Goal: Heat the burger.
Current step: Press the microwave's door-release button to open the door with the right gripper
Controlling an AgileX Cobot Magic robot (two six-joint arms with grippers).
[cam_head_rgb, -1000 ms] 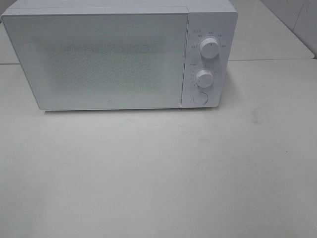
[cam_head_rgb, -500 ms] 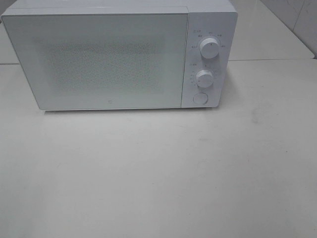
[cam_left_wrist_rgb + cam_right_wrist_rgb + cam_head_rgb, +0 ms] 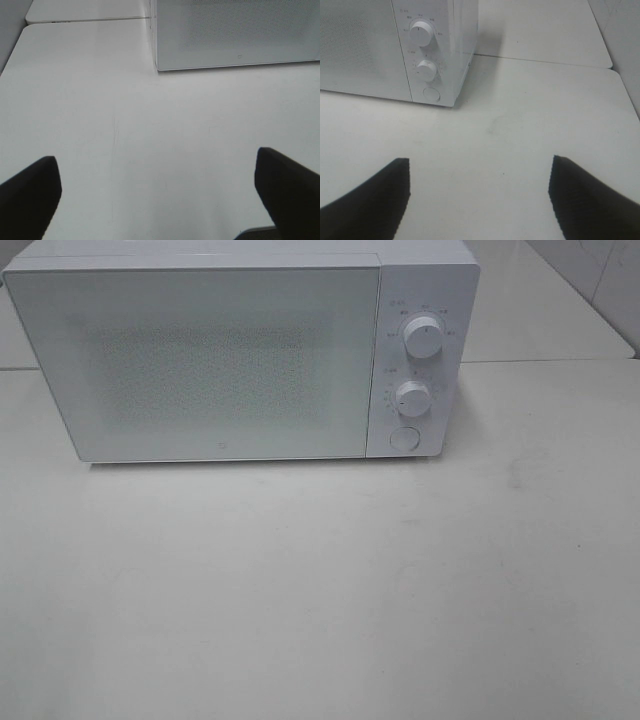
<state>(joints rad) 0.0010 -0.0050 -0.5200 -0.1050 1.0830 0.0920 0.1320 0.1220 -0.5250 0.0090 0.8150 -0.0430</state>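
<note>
No burger was seen in any view. The bench (image 3: pixel 320 590) in front of the microwave (image 3: pixel 240 260) was shown without it, and the frosted door (image 3: pixel 200 360) was shut, so whether the burger sat behind that door could not be told.

The left hand (image 3: pixel 156 165) was held above the bench with its two dark fingers (image 3: pixel 30 195) set wide apart and nothing between them. The right hand (image 3: pixel 480 170) was likewise spread, a little less widely, and nothing was gripped. Neither hand was caught by the high camera, so both were judged to be well back on the near side of the bench.

The relation that mattered was the one between the hands and the microwave. The microwave stood at the far side, its long axis running left to right, with the door taking up the left and middle of its front. The control panel (image 3: pixel 420 365) was placed at its right end, carrying the upper knob (image 3: pixel 424 338), the lower knob (image 3: pixel 412 397) and the round button (image 3: pixel 403 438) below them. The panel was faced from the right hand's side, while only the door's lower left corner was faced by the left hand. The right hand was therefore judged the nearer to the controls, and a forward reach towards the far side would be called for.
</note>
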